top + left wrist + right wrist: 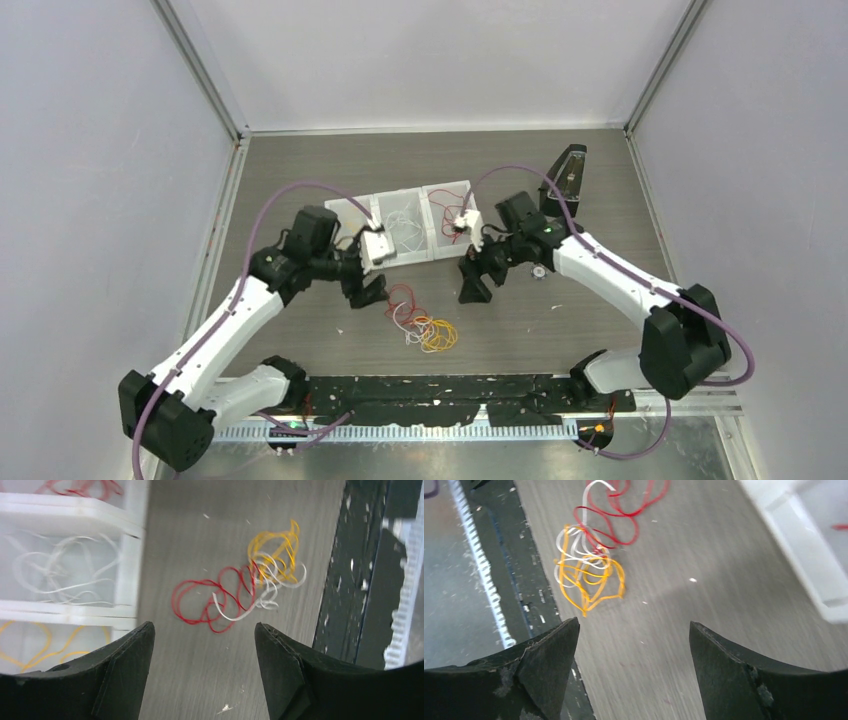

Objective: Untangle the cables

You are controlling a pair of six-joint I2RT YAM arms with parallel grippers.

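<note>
cables lay in one loose tangle on the grey table, toward its near edge: red loops at the far left, white in the middle, yellow-orange at the near right. my left gripper hung just left of the tangle, my right gripper just right of it, neither touching it. behind them sat a white tray of three compartments; white strands showed in the middle one, red in the right one. a black stand stood at the far right.
</note>
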